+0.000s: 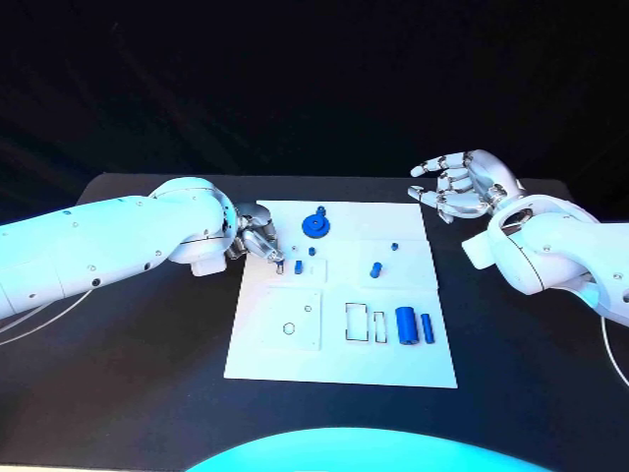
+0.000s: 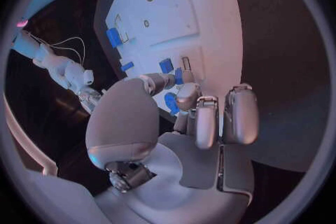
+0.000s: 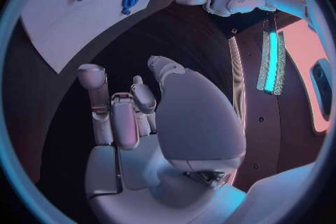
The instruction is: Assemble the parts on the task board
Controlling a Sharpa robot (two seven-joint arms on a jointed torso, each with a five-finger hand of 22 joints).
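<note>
The white task board (image 1: 265, 324) lies mid-table with blue parts on it: a round geared part (image 1: 316, 224), small pieces (image 1: 299, 265) (image 1: 375, 267) and two cylinders (image 1: 405, 325). My left hand (image 1: 258, 236) is at the board's left edge, fingertips down beside the small pieces. In the left wrist view the left hand (image 2: 189, 117) has its fingers curled, and a blue piece (image 2: 171, 103) shows between thumb and fingertip; whether it is pinched is unclear. My right hand (image 1: 464, 185) hovers beyond the board's far right corner, fingers partly curled and holding nothing, as the right wrist view also shows it (image 3: 133, 112).
Outlined recesses (image 1: 360, 322) and ring marks (image 1: 289, 327) sit on the board's near half. Black table (image 1: 116, 374) surrounds the board, with bare room near and to both sides. A dark curtain stands behind the table.
</note>
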